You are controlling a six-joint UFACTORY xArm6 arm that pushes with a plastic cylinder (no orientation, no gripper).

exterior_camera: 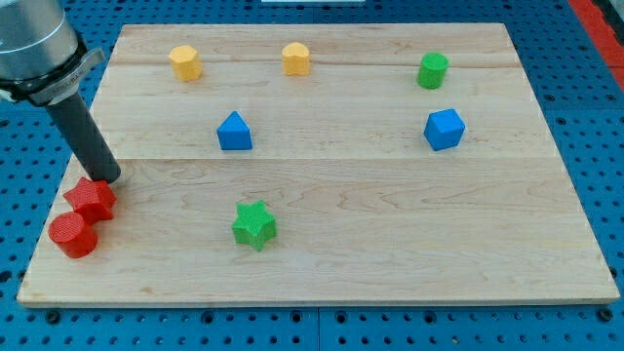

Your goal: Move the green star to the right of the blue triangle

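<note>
Red star (pixel 73 235) below my tip (pixel 107 179).

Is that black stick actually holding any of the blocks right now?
No. My tip cannot grip; it only pushes. It sits at the upper edge of a red block, far left of the green star.

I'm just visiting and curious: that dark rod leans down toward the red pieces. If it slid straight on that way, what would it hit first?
Most likely the upper red block: my tip sits right at its upper right edge, possibly touching. Behind it lies the red cylinder. The green star is well off that line.
</note>
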